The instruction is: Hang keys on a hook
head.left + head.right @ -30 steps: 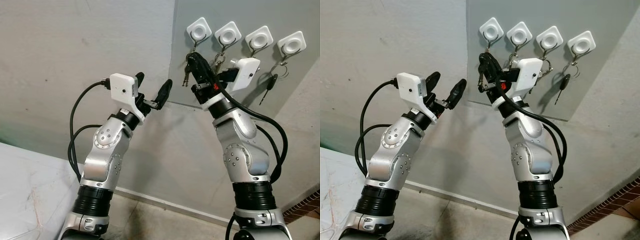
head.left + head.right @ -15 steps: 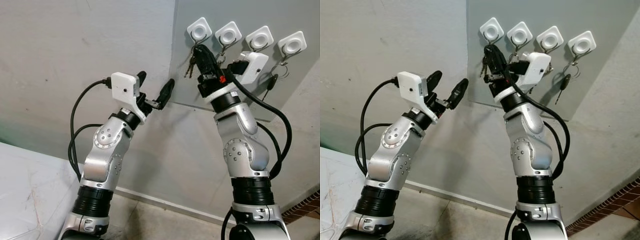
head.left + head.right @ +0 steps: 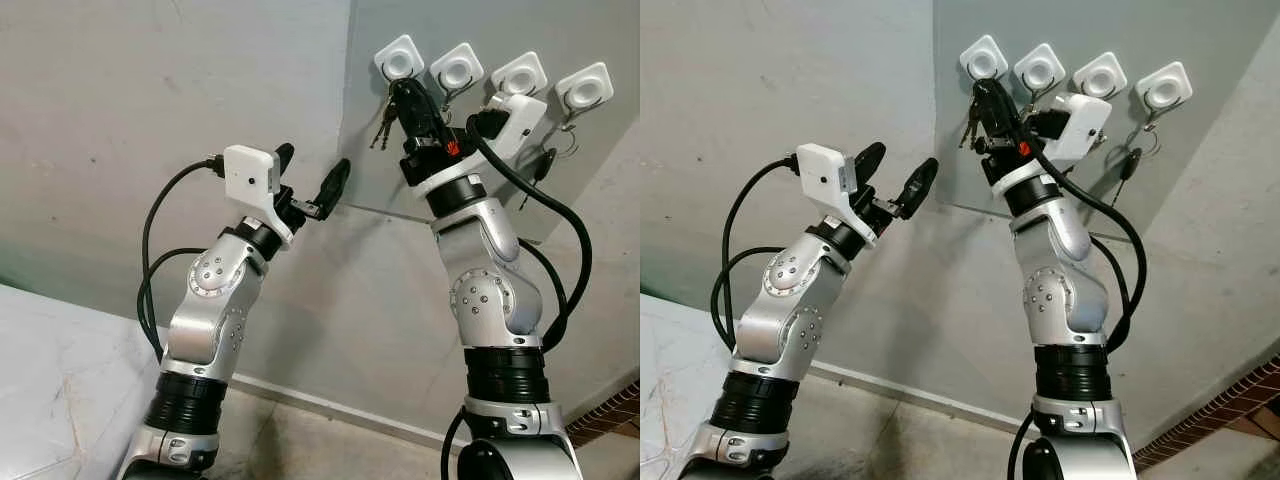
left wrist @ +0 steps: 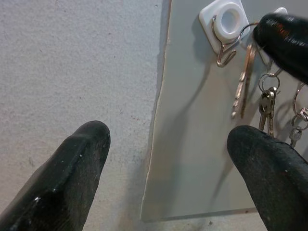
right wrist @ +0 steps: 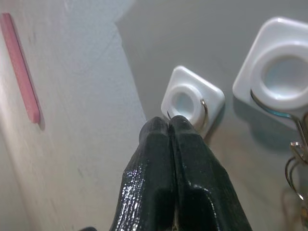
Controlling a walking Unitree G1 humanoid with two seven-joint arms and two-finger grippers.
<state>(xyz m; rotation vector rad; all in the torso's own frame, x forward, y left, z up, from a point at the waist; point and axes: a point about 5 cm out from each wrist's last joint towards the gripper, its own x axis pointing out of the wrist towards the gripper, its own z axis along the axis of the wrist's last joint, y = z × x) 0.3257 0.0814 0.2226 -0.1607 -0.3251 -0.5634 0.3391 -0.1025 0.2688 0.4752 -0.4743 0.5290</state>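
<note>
Grey wall panel: our right gripper, pinched on the keys, has risen to the leftmost hook; ring nearly on. Left gripper waits wide.

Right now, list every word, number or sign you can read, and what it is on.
None can be read.
The four white hooks are blank.
The grey board is blank.
The white wrist camera boxes are blank.
The keys held by the right gripper: any stamping is too small to read.

Grey wall panel, four white hooks, hanging keys
</note>
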